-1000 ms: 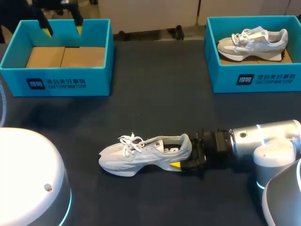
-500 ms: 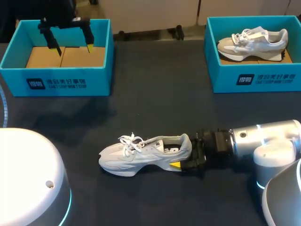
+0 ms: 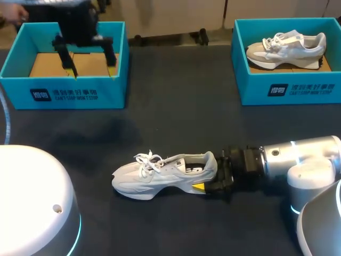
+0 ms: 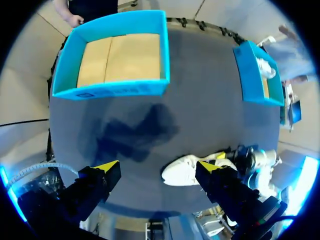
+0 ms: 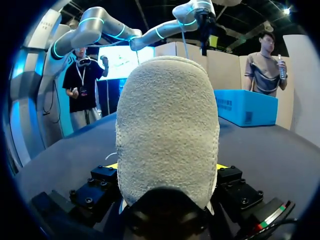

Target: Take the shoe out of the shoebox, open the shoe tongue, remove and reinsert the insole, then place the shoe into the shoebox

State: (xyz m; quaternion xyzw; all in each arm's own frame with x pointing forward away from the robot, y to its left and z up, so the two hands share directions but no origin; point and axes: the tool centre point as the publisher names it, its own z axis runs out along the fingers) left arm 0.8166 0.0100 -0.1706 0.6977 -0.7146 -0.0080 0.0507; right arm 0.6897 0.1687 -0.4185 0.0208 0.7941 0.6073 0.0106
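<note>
A pale grey shoe (image 3: 165,175) with white laces lies on its sole on the dark table, toe to the left. My right gripper (image 3: 211,180) comes in from the right and is shut on the shoe's heel (image 5: 167,135), one finger on each side of it. The empty blue shoebox (image 3: 65,88) with a cardboard floor stands at the back left. My left gripper (image 3: 91,66) hangs open high above the table in front of that box, holding nothing. In the left wrist view the shoe (image 4: 187,170) lies far below, between the spread fingers of the left gripper (image 4: 157,167), with the empty shoebox (image 4: 117,89) ahead.
A second blue shoebox (image 3: 287,88) at the back right holds another pale shoe (image 3: 285,45). Dark bare tabletop (image 3: 176,106) lies between the two boxes and the shoe.
My left gripper has moved right and toward the front, high above the table in front of the empty box, staying open. The right gripper and the shoe have not moved.
</note>
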